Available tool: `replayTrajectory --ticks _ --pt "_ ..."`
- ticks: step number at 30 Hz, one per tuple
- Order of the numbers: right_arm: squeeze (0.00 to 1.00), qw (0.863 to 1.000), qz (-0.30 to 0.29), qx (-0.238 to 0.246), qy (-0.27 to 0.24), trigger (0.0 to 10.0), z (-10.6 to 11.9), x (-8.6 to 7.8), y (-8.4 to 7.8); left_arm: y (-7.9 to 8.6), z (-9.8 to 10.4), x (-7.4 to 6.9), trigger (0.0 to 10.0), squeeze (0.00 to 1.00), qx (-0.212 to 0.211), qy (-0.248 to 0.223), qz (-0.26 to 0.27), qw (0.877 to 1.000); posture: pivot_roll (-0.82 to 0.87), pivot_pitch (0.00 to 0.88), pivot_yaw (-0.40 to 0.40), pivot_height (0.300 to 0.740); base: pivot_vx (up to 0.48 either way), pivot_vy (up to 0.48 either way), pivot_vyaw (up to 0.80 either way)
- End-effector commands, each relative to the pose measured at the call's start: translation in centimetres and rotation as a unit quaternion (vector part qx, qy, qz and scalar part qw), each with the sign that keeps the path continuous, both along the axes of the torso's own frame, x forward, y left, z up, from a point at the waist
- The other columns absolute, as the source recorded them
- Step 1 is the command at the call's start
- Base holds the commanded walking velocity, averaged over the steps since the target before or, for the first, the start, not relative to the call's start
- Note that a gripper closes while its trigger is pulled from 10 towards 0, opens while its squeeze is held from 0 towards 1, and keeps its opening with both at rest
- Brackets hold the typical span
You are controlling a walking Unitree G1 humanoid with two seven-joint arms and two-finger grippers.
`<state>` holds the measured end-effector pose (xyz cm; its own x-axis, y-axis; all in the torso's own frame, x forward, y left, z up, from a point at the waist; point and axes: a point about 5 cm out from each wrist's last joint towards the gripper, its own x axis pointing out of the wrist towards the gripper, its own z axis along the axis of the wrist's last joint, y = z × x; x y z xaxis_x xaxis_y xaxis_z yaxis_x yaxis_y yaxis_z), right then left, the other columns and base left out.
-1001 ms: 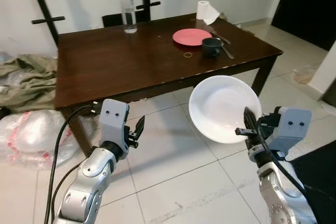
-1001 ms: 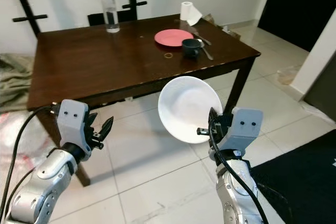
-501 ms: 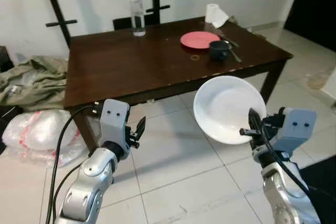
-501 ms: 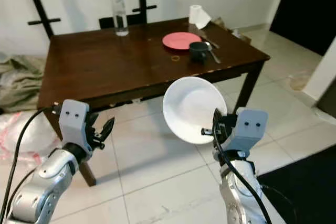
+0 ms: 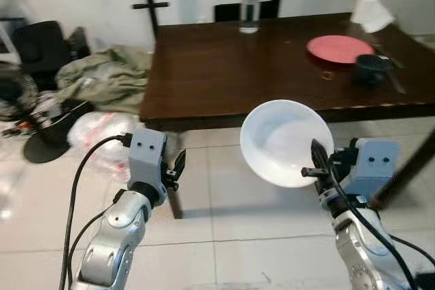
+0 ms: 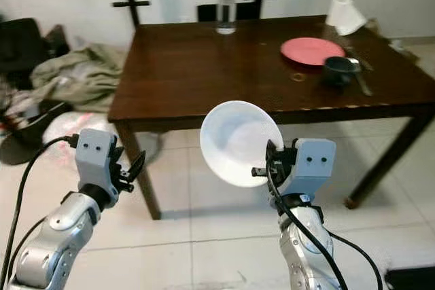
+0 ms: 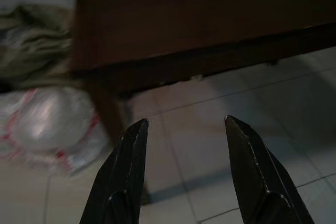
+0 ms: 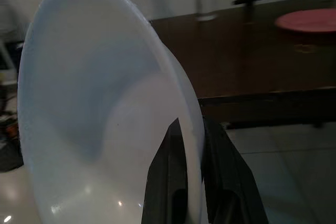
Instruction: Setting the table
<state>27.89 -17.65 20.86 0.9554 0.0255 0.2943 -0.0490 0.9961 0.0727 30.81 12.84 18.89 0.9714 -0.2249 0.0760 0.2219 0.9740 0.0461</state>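
— Plate (image 5: 284,142)?
— Pinched by its rim in right gripper (image 5: 317,165), tilted on edge, short of table (image 5: 204,73); probably for carrying.
— Left gripper (image 7: 184,129)?
— Fingers spread, nothing held, low at 8 o'clock.
— Table already?
— Red plate (image 5: 338,48), cup (image 5: 370,69) at 1 o'clock.

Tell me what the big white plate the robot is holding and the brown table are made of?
The white plate, pinched at its rim by the right gripper, looks like glazed ceramic: smooth, glossy, with small light glints in the right wrist view; it could also be hard plastic. The table looks like dark brown wood with a polished top, since it gives soft reflections.
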Motion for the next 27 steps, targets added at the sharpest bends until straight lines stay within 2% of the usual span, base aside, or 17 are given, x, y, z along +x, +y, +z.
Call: replayTrajectory --ticks 1,27 --pt "0.0 1.0 0.005 0.001 -0.007 10.0 0.19 -0.3 0.12 0.24 -0.79 -0.02 10.0 0.0 0.002 0.019 0.007 1.0 -0.02 0.108 0.114 0.74 0.0 0.0 0.79" --pt "0.0 1.0 0.002 0.006 -0.013 10.0 0.36 -0.16 0.03 0.58 -0.99 0.44 10.0 0.0 0.017 0.025 0.027 0.999 -0.02 0.094 0.122 0.74 0.0 0.0 0.79"
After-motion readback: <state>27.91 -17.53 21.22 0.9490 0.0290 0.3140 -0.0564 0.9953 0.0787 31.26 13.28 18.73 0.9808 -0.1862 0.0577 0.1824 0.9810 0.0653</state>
